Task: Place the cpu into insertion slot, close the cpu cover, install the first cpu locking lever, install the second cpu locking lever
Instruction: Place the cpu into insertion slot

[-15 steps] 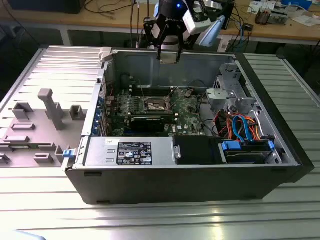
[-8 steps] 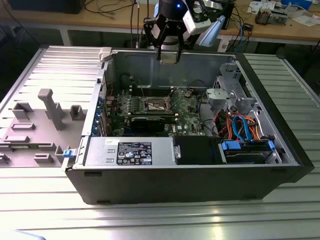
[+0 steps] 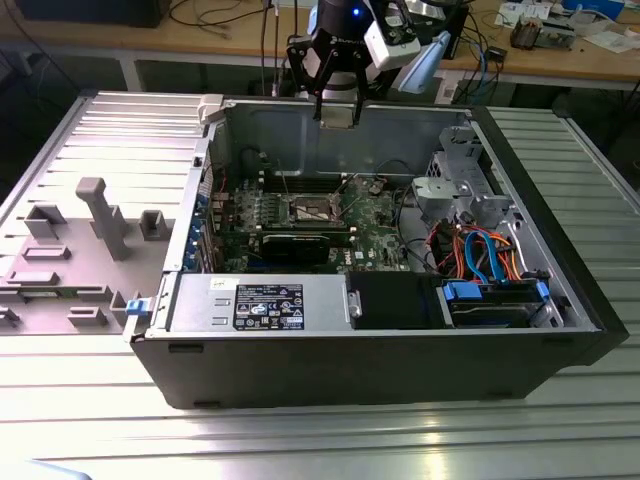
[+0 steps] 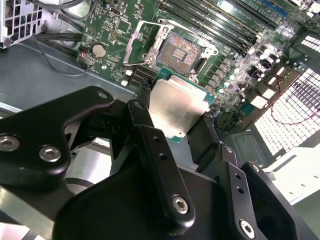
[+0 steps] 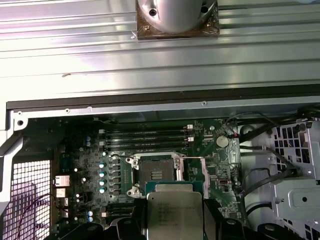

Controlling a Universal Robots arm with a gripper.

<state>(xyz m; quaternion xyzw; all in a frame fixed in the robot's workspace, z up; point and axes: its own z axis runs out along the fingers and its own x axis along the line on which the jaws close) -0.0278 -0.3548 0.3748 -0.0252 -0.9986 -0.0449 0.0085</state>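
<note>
My gripper hangs above the far wall of the open computer case, shut on the cpu. In both wrist views the cpu shows as a flat silver square held by its edges between the black fingers. Below it on the green motherboard lies the insertion slot, its brownish contact field bare. The cpu cover is swung open to one side of the socket. The cpu is well above the slot and not touching it.
A power supply and a blue-trimmed drive bay line the case's near side. A metal cage and coloured cables fill the exterior view's right. Memory slots run beside the socket. A grey plastic fixture stands on the ribbed table.
</note>
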